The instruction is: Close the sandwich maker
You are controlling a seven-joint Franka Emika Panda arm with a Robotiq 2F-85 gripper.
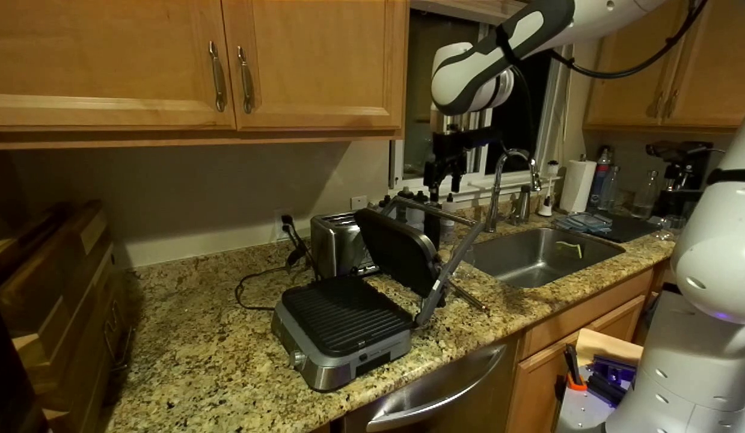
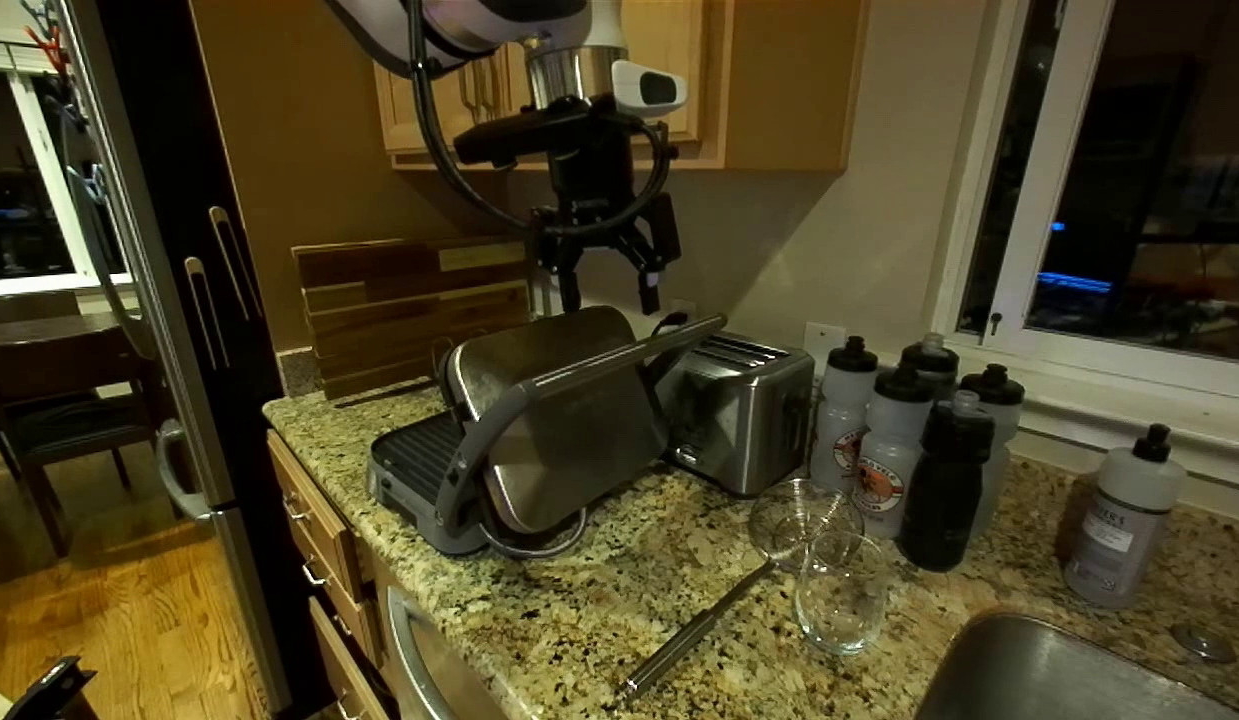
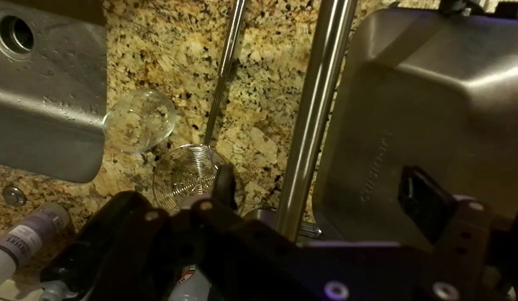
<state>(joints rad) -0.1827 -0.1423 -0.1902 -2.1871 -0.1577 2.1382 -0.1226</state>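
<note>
Wrist view, closest to the lens: the gripper (image 3: 322, 190), released, its fingers (image 3: 425, 205) spread wide above the bar handle (image 3: 314, 121) and grey metal lid (image 3: 430, 121) of the sandwich maker (image 1: 360, 304). In both exterior views the sandwich maker sits on the granite counter (image 1: 192, 355), its lid raised and tilted well back from the black ribbed lower plate (image 1: 342, 322). The counter is polished, speckled cream, brown and black. On it lies a round wire strainer (image 3: 196, 167), a clear glass (image 3: 139, 121) just beside, near the steel sink (image 1: 510, 270). Farther in stand a shiny toaster (image 2: 749, 410) and a cluster of bottles (image 2: 891, 435), toward a pale, unevenly lit wall (image 1: 198, 198). Above the counter come wooden cabinets (image 1: 318, 66), and beside them a window (image 2: 1159, 220) with dark panes. Farthest off, in an exterior view, a plank floor (image 2: 159, 625) leads to a dark chair (image 2: 89, 425) at a table (image 2: 39, 328), in front of another window (image 2: 7, 190).
</note>
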